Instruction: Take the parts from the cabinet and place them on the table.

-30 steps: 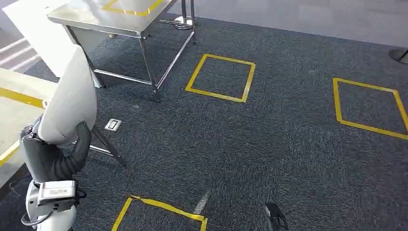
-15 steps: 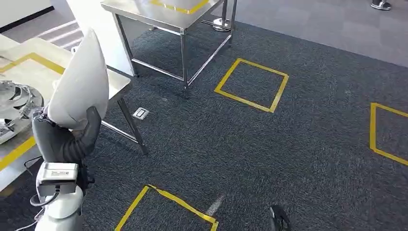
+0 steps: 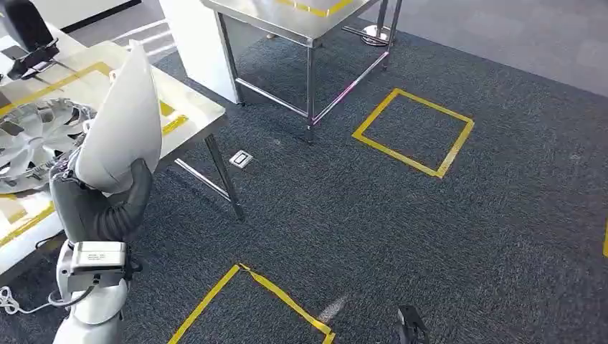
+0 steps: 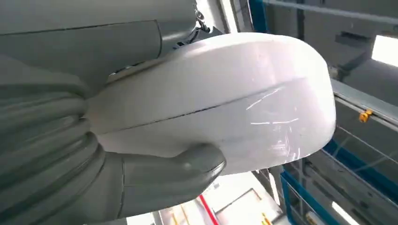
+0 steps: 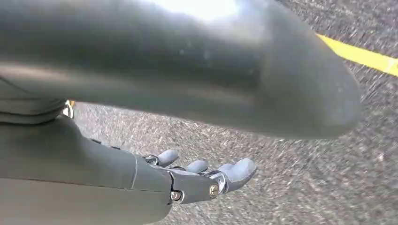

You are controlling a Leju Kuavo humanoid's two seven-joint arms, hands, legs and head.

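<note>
Left hand [image 3: 97, 211]: I see it gripping the white part [image 3: 122, 122] upright — fingers hidden behind it.
Right hand [image 5: 197, 180]: empty, fingers loosely apart over carpet.
Table [image 3: 186, 107]: far left, edge cut off — wheel cover [image 3: 36, 140] on it.

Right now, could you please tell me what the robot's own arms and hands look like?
The left hand has a grey ribbed cover and a thick grey thumb. Its left arm is silver, with a small box at the wrist and a thin cable. The right hand shows grey fingers with metal screws.
</note>
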